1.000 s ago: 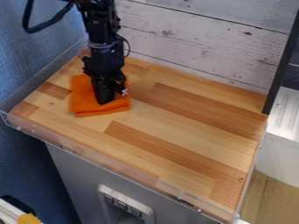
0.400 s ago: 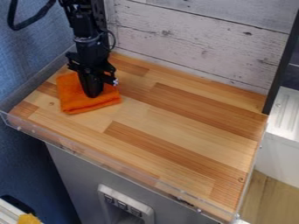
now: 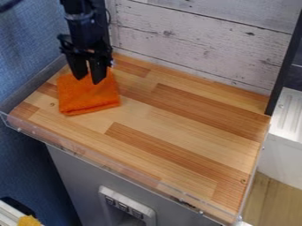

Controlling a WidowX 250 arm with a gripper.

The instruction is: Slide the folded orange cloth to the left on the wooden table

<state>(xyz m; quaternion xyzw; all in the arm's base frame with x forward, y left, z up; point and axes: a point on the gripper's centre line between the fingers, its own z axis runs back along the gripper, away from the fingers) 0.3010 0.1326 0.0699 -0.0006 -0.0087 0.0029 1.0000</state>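
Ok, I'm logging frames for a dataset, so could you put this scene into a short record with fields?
nearest thing: orange cloth, folded, flat
cloth position: back left of the wooden worktop
end effector: above the cloth's back part, fingers apart, pointing down
contact with cloth: cannot tell
behind worktop: whitish plank wall
front edge: clear rim
lower left corner: yellow item, partly visible

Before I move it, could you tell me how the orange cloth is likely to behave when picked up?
The orange cloth will probably be floppy, since it lies flat with soft, rounded folds. It looks like thin fabric, so it should be light for its spread. Being folded over in layers, it may well come open if gripped by one layer.
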